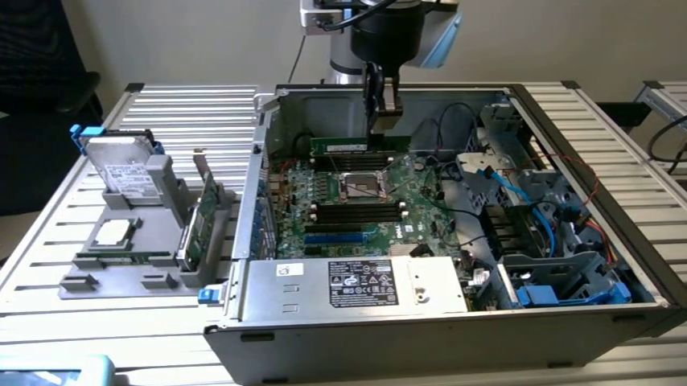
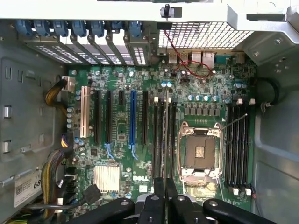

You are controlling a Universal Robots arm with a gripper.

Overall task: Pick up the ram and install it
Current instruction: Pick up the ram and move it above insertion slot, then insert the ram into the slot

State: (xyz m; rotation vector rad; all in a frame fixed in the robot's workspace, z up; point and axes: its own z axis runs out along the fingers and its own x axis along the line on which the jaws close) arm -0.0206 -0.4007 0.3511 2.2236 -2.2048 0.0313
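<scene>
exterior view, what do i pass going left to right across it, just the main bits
hard drive → expansion card → ram → blue cable

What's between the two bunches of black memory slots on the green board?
The square silver processor socket, with its metal frame; the wrist view shows it.
</scene>
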